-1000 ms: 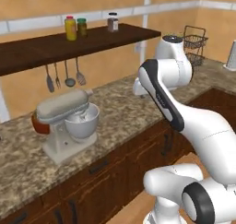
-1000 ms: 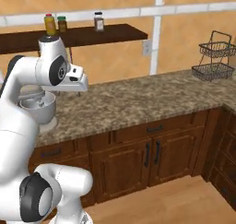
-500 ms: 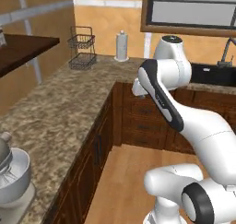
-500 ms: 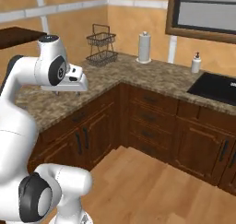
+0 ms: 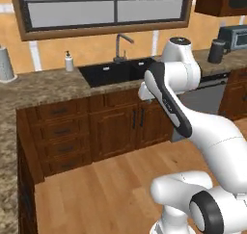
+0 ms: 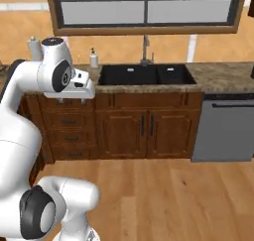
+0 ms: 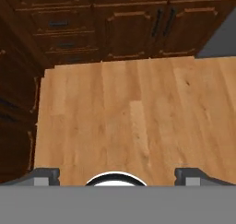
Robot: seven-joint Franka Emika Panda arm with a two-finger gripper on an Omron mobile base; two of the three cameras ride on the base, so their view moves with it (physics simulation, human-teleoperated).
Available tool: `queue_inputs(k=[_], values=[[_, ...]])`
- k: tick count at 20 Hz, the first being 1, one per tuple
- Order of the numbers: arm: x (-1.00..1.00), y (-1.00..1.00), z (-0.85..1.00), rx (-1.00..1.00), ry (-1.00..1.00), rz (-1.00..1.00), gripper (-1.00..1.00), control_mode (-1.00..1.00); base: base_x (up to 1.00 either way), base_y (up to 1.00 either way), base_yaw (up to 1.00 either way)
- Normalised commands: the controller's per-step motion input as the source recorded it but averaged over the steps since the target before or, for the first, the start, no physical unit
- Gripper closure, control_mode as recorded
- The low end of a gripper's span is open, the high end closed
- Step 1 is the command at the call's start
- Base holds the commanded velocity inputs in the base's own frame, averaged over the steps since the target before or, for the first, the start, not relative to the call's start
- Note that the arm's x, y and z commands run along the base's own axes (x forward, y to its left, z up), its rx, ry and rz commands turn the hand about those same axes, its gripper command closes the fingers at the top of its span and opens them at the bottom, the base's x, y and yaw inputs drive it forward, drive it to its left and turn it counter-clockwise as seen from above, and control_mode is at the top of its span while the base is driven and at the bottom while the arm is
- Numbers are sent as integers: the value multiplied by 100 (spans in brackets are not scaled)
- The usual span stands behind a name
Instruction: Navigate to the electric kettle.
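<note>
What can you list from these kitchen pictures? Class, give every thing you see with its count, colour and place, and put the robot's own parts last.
electric kettle: 1, dark grey-black, on the counter at the far right.
toaster: 1, grey, boxy, just right of the kettle.
sink: 1, black, double basin, set in the counter under the window.
faucet: 1, silver, behind the sink.
soap dispenser: 1, white, left of the sink.
paper towel roll: 1, white, far left of the counter.
dishwasher: 1, grey, right of the sink cabinets.
cabinets: dark brown wood, below the counter.
floor: light wood planks.
gripper: 1, dark finger tips, open, above the floor.
</note>
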Motion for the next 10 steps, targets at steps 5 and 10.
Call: queue_inputs(k=[5, 10], values=[[0, 0, 0, 0, 0, 0, -100, 100, 0, 0, -94], [0, 0, 0, 0, 0, 0, -100, 100, 4, 0, -90]])
